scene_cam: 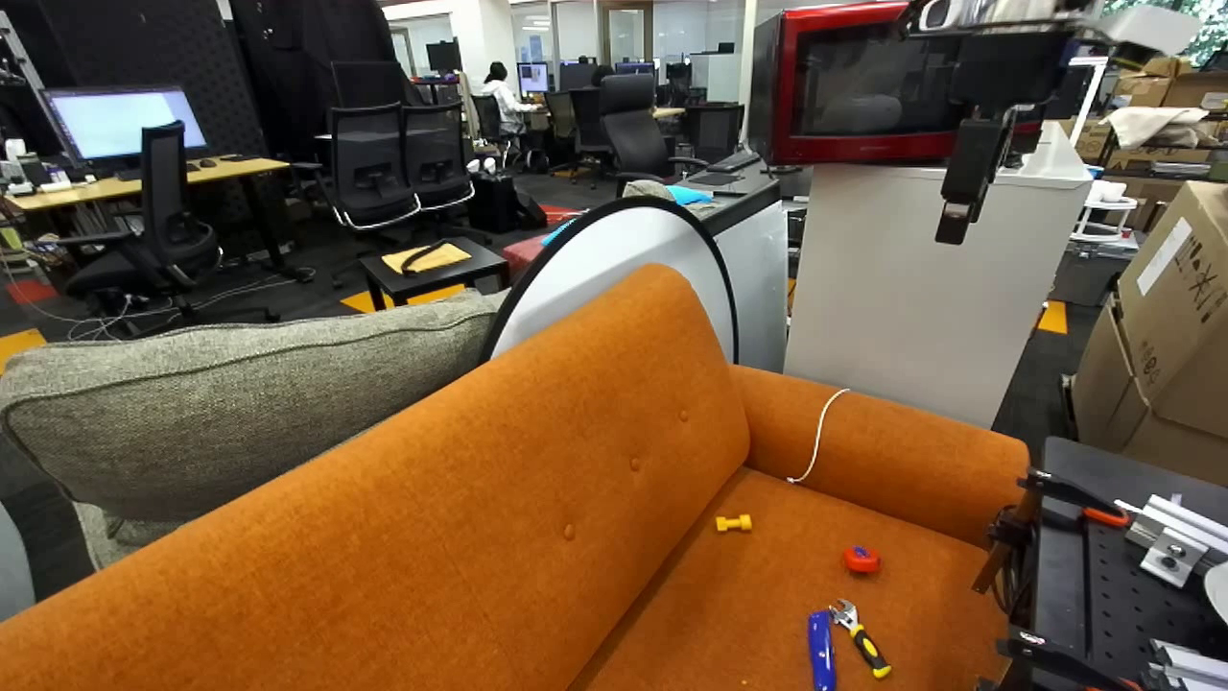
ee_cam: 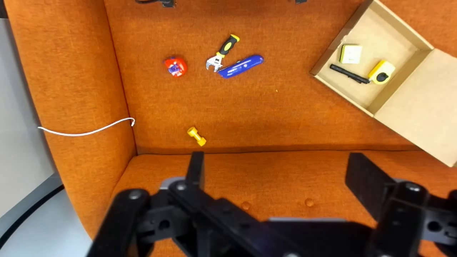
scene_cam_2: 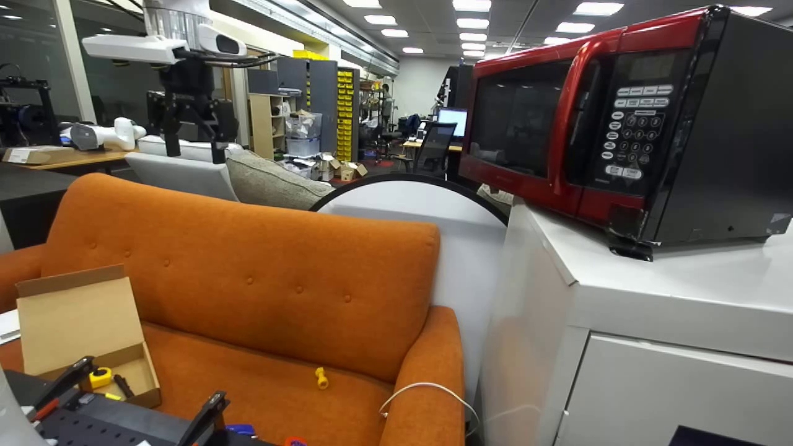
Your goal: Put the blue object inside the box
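Your gripper [scene_cam_2: 196, 150] hangs high, spread wide. The blue tool [ee_cam: 242, 66] lies beside the wrench [ee_cam: 222, 53], outside the box [ee_cam: 378, 39].

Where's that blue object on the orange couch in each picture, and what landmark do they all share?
In an exterior view: the blue object reaches the bottom edge, right of centre.
In an exterior view: only part of the blue object shows, near the bottom, left of centre.
In the wrist view: the blue object lies upper middle, beside the wrench.
Shared landmark: the yellow dumbbell-shaped piece, visible in all three.
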Controlling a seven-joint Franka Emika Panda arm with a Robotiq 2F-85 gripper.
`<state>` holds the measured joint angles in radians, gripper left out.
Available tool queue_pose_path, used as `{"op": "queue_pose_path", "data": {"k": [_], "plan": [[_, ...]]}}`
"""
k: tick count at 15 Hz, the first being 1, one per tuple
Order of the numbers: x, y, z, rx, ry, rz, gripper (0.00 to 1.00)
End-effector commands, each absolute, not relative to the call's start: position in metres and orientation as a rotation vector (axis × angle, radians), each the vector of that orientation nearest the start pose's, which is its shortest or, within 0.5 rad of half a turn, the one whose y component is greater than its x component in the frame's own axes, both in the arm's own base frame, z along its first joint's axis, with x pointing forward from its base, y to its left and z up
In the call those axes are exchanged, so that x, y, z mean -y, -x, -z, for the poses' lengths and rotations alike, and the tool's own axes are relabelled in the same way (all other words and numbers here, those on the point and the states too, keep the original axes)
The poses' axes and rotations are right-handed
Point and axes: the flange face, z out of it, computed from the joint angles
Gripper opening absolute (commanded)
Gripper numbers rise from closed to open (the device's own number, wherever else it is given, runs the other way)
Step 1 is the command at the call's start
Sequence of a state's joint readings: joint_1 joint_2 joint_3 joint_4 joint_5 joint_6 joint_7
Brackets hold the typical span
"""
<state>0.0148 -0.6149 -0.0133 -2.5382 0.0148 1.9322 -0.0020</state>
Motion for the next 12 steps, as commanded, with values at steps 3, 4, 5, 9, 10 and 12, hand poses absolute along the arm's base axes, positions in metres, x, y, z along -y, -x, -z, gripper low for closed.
{"op": "queue_pose_path", "data": {"k": [3, 4, 5, 9, 10, 12], "plan": [[0.000, -0.402, -0.436, -0.036, 3.099, -0.073, 1.00], [0.000, -0.409, -0.422, -0.046, 3.106, -0.092, 1.00], [0.000, -0.415, -0.410, -0.054, 3.104, -0.114, 1.00], [0.000, -0.418, -0.380, -0.042, 3.110, -0.160, 1.00], [0.000, -0.422, -0.376, -0.047, 3.110, -0.171, 1.00], [0.000, -0.425, -0.379, -0.050, 3.110, -0.161, 1.00]]}}
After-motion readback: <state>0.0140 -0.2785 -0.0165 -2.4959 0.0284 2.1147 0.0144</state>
